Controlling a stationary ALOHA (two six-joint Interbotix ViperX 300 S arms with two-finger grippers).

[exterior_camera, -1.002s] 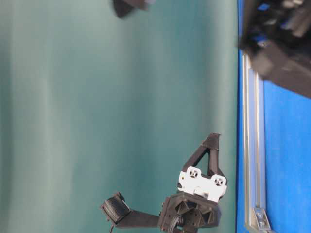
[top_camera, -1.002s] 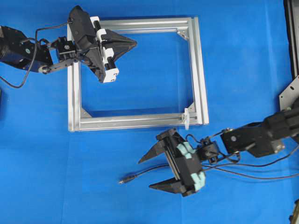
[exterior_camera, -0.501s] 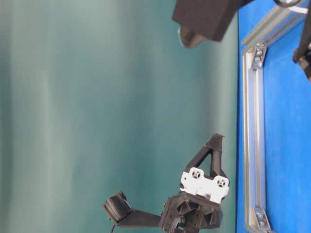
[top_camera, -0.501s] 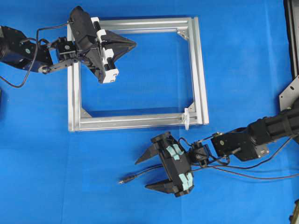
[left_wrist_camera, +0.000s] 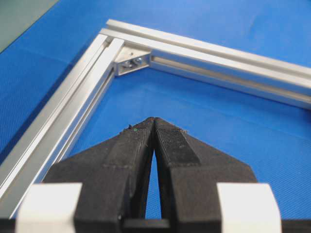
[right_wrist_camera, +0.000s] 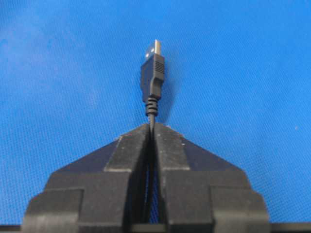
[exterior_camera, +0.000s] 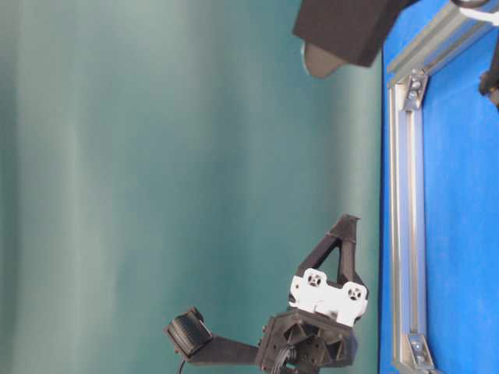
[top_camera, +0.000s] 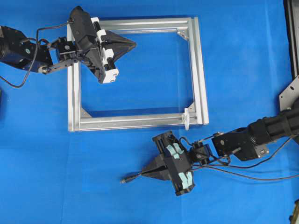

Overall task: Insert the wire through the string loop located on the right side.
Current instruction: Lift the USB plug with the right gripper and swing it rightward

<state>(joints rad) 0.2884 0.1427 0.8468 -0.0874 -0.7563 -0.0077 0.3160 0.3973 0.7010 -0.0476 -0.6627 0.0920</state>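
One frame (top_camera: 135, 74), one loop (top_camera: 186, 117), one wire (top_camera: 133, 177) lay on the worktop (top_camera: 233, 56). Below the frame, right jaws pinched the wire behind its plug (right_wrist_camera: 152, 73). Left jaws were closed, empty, over the worktop inside the frame.

The table cover (top_camera: 140, 56) is bright blue with a fine woven texture. The frame (top_camera: 198, 70) is silver. The string loop (top_camera: 186, 117) is white. The wire (right_wrist_camera: 152, 77) is black with a silver tip. Both grippers are black; the left gripper (top_camera: 133, 44) carries white blocks, the right gripper (top_camera: 145, 173) pale teal patches. The backdrop (exterior_camera: 156, 156) is dull green.
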